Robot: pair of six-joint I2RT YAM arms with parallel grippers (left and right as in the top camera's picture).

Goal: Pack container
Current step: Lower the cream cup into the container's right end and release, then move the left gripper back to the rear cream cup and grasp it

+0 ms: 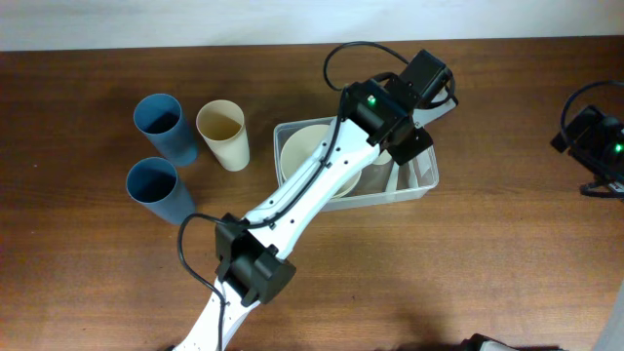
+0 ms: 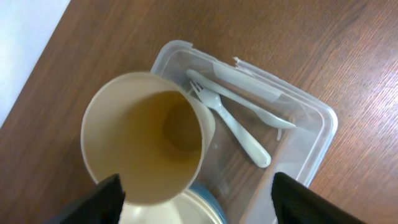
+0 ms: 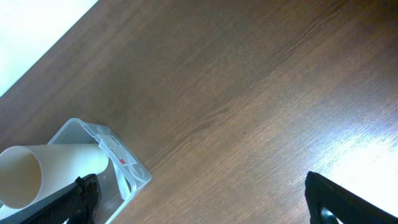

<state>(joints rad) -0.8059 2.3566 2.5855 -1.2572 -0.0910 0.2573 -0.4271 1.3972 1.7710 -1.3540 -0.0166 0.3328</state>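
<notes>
The clear container (image 1: 426, 183) sits mid-table under my left arm. In the left wrist view the container (image 2: 324, 122) holds a white fork (image 2: 239, 127) and a second white utensil (image 2: 249, 107). It also holds a cream cup (image 2: 146, 146), which stands upright beside stacked bowls, a cream one (image 2: 177, 211) over a blue one (image 2: 208, 198). My left gripper (image 2: 198, 190) hangs open just above; the cup stands by its left finger, far from the right one. My right gripper (image 3: 205, 208) is open over bare wood at the far right (image 1: 597, 146).
Two blue cups (image 1: 161, 127) (image 1: 156, 185) and a cream cup (image 1: 224, 135) stand left of the container. The right wrist view shows the container's labelled end (image 3: 118, 152) and the cup standing in it. The table's back edge (image 1: 195, 47) runs along the top.
</notes>
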